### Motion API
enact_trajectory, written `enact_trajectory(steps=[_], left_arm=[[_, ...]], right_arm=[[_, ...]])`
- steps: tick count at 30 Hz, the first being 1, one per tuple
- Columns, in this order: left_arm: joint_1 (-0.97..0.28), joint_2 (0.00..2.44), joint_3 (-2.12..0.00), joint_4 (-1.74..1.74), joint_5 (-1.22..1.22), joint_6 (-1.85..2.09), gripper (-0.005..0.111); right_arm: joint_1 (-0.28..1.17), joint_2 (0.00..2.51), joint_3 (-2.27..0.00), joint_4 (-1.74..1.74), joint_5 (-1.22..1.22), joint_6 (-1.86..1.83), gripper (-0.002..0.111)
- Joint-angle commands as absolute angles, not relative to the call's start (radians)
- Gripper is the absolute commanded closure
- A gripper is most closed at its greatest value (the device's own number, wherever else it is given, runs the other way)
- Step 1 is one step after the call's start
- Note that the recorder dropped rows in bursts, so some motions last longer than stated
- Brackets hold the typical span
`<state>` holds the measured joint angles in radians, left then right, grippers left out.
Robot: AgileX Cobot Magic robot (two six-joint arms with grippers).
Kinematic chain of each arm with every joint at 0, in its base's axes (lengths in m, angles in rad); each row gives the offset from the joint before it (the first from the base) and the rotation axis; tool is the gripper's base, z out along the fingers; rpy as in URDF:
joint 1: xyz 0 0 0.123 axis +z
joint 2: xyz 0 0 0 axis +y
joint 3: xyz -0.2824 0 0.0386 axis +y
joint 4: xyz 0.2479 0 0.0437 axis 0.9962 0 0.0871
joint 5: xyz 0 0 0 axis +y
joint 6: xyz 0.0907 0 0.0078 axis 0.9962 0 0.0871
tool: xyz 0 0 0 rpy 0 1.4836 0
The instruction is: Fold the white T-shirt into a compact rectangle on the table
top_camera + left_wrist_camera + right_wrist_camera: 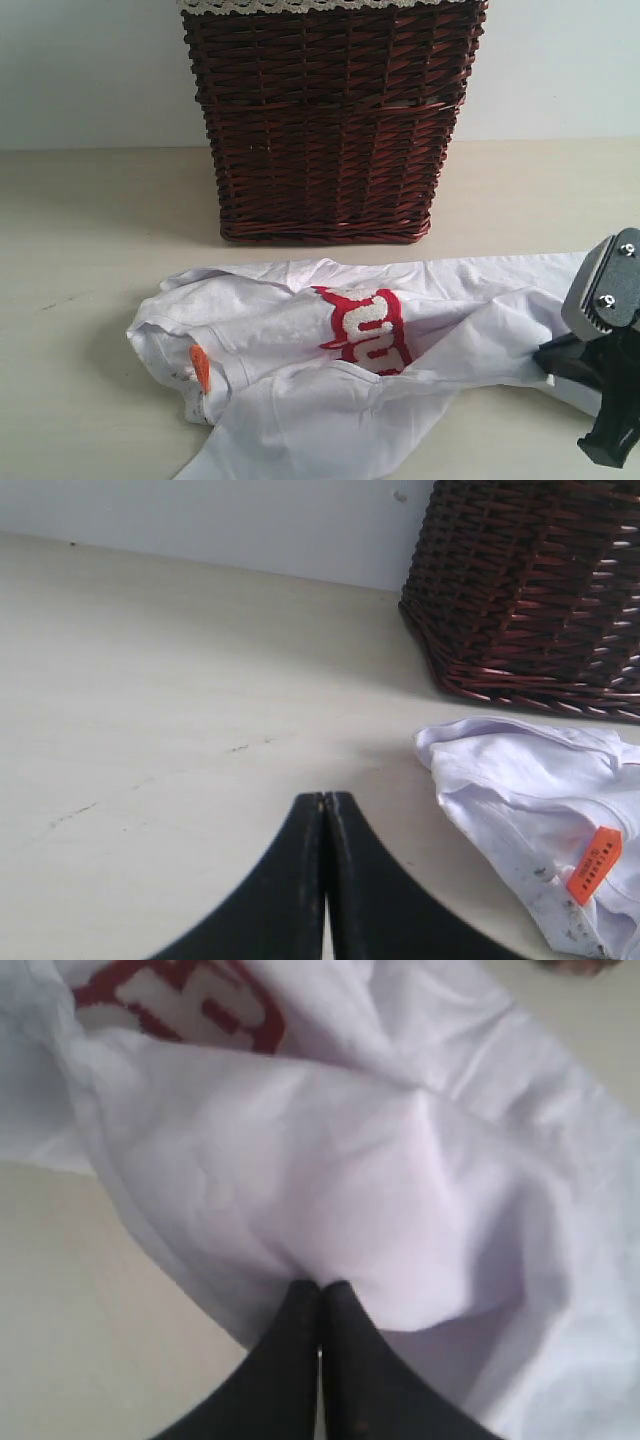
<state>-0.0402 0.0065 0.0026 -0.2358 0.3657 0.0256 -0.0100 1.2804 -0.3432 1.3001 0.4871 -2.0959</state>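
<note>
Right hand (pixel 321 1288) pinches white T-shirt (pixel 300 400) before wicker basket (pixel 330 130), interior unseen.

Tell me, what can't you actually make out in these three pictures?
Wicker basket: exterior view, top edge cuts off its opening, so contents unseen.
Lettering on the white T-shirt: exterior view, folds hide most of it; blurred in the right wrist view.
T-shirt's lower part: exterior view, cut off by the bottom edge.
Orange tag: left wrist view, print too small to read.
</note>
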Motion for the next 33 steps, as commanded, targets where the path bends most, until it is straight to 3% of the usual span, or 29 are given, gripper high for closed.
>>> enact_trajectory(steps=[1,6,13,21,23,29,33], left_arm=[[-0.045,0.0,0.0,-0.243,0.363,0.025,0.107],[-0.045,0.0,0.0,-0.243,0.363,0.025,0.107],[-0.045,0.0,0.0,-0.243,0.363,0.025,0.107],[-0.045,0.0,0.0,-0.243,0.363,0.025,0.107],[-0.045,0.0,0.0,-0.243,0.363,0.025,0.107],[-0.045,0.0,0.0,-0.243,0.363,0.025,0.107],[-0.045,0.0,0.0,-0.243,0.363,0.025,0.107]], right_arm=[[-0.012,1.123,-0.336,1.281,0.592,-2.108,0.108],[-0.012,1.054,-0.352,1.31,0.647,-2.107,0.108],[-0.012,1.07,-0.365,1.681,0.326,-2.107,0.108],[-0.012,1.165,-0.383,1.698,0.27,-2.107,0.108],[-0.012,1.197,-0.383,1.654,0.27,-2.107,0.101],[-0.012,1.284,-0.389,1.604,0.265,-2.107,0.058],[-0.012,1.274,-0.407,1.604,0.28,-2.107,0.054]])
